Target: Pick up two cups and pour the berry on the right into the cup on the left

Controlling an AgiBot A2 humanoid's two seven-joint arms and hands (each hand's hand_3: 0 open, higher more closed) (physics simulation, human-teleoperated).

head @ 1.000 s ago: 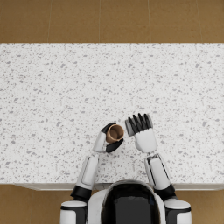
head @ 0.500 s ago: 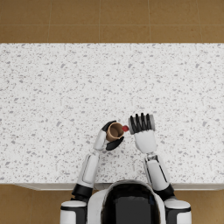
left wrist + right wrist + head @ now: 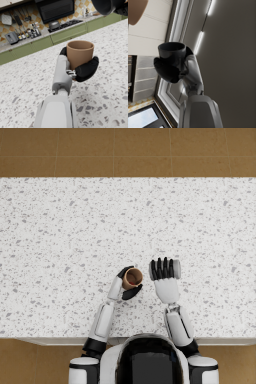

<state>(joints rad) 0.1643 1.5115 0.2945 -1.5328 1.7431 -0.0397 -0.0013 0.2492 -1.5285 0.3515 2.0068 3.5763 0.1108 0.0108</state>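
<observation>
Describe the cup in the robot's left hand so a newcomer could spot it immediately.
On the speckled white stone counter, look near its front edge, just ahead of the robot. The left robot hand holds a plain brown cylindrical cup upright, mouth open. The other cup, the dark grey cup in the right robot hand, is tipped over.

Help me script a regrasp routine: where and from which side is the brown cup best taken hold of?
Grip the brown cup around its side wall, coming from the side. It stands upright with an open mouth, and its round, smooth wall has no handle. The left hand already wraps it that way, low on the wall and clear of the rim. The right hand holds the dark cup likewise.
</observation>
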